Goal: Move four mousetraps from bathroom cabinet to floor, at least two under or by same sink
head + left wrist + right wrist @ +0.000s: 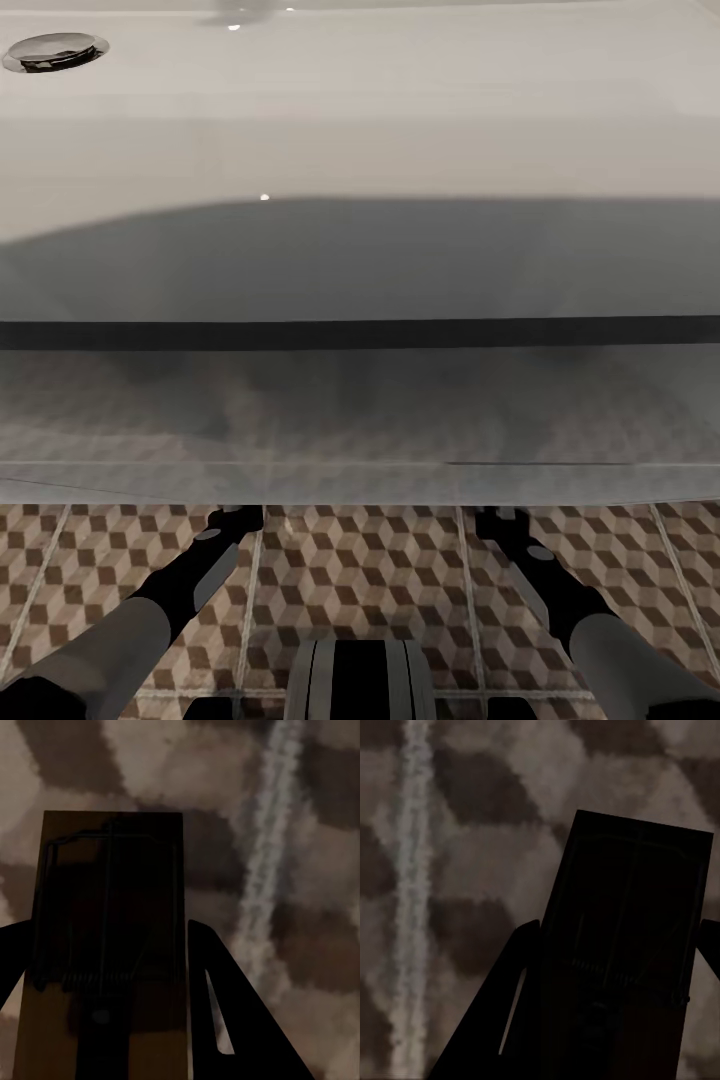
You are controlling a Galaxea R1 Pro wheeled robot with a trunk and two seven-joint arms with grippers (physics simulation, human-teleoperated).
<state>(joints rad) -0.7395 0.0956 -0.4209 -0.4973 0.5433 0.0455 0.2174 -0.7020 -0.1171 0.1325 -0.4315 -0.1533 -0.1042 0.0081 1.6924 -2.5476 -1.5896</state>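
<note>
**A:** So where are things? Head view has the white sink (360, 120) across the whole upper frame, chrome drain (55, 52) top left, cube-pattern bathroom floor (360, 580) along the bottom.

**B:** Both arms reach under the sink's front edge. In the left wrist view, the left gripper (112, 967) fingers pinch a mousetrap (109, 907), centre-left. The right gripper (619, 967) fingers pinch another mousetrap (634, 915), right of centre. Floor tiles behind both.

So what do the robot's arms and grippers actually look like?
Each arm has a pale grey, rounded forearm narrowing into a slim black wrist section with small grey round details. The left gripper and right gripper are black; up close, the fingers are flat, pointed black wedges with a narrow slot.
</note>
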